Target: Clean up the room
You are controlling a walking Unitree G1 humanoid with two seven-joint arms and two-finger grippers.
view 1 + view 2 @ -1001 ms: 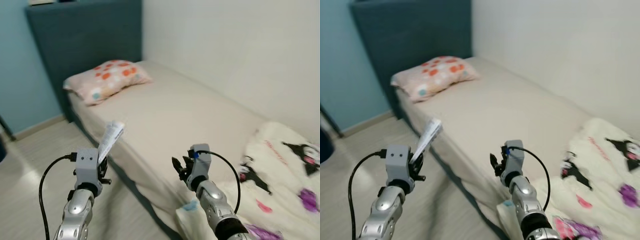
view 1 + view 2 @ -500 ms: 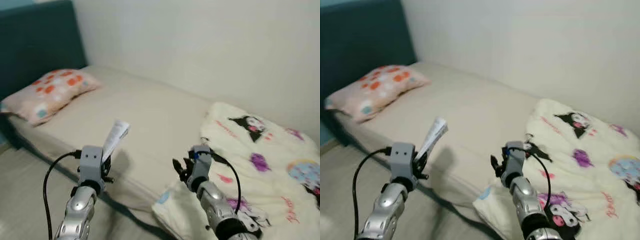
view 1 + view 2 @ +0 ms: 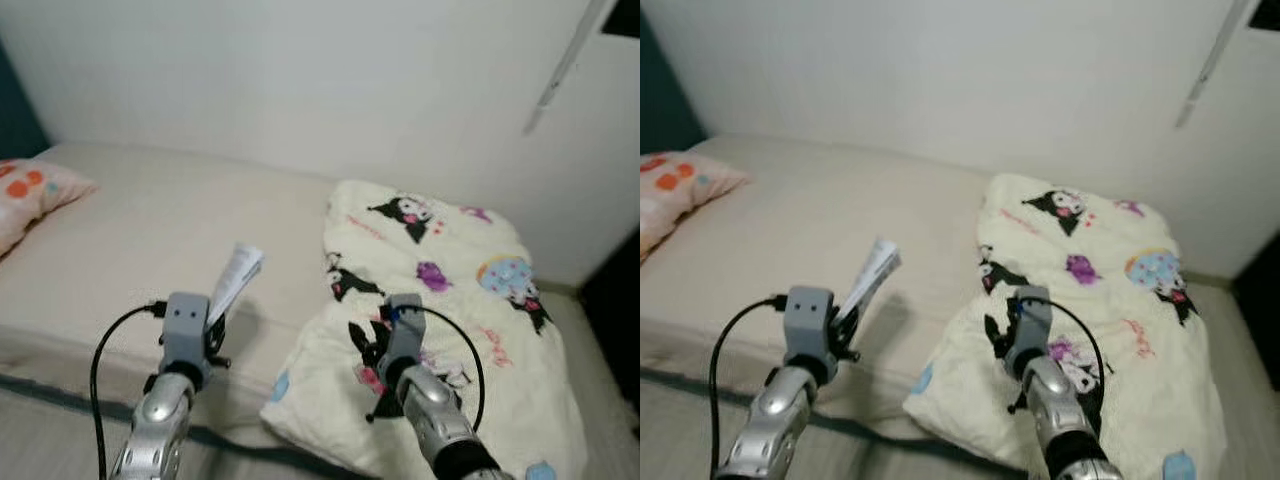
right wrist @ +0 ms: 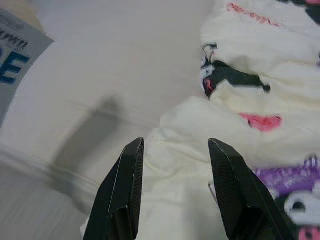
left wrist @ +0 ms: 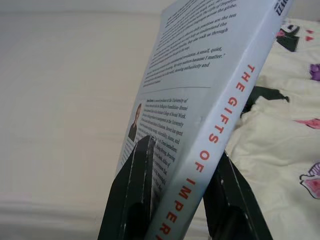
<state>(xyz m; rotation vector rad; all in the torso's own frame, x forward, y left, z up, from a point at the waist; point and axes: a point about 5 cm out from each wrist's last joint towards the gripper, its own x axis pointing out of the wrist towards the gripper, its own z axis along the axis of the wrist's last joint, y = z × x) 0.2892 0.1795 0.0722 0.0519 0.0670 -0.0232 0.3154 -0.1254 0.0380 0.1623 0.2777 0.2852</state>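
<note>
My left gripper (image 5: 182, 200) is shut on a pale blue paperback book (image 5: 210, 100) with orange spine lettering; the book (image 3: 236, 280) sticks up and to the right from that gripper (image 3: 207, 330) in front of the bed. My right gripper (image 4: 175, 195) is open with nothing between its fingers, held over the near edge of a cream cartoon-print blanket (image 3: 450, 300). That gripper (image 3: 1002, 330) sits low at centre. The blanket lies crumpled on the beige mattress (image 3: 150, 230) and hangs over its front edge.
A pillow (image 3: 675, 185) with orange dots lies at the far left of the bed. A white wall runs behind the bed, with a black object (image 3: 615, 330) at the far right. A grey floor strip (image 3: 50, 440) shows below the mattress.
The camera has swung right along the bed: the pillow and headboard slid left, the blanket came to the centre. Both grippers keep their pose, the left still holding the book.
</note>
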